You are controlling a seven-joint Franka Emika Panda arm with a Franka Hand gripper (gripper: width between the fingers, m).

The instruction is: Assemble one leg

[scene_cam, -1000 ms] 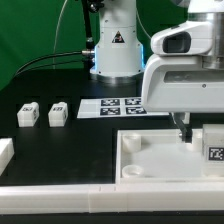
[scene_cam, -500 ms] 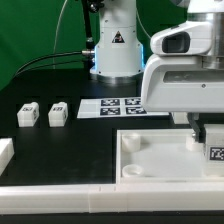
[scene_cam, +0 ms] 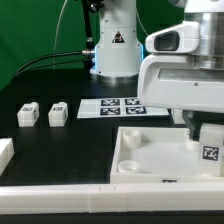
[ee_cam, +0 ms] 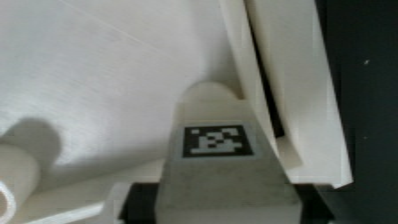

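The tool [ee_cam: 210,205] is gripping the leg [ee_cam: 219,140] at its near end, its dark fingers [ee_cam: 135,203] pressing on both sides of the block, whose marker tag is facing the wrist camera. In the exterior view the leg [scene_cam: 209,146] is hanging under the arm over the right side of the large white panel [scene_cam: 150,158], close to the panel's raised right edge; whether it is touching the panel is not clear. Farther back, 2 spare legs [scene_cam: 43,114] are sitting on the black tabletop [scene_cam: 60,85], and the marker board [scene_cam: 113,105] is lying beyond the panel.
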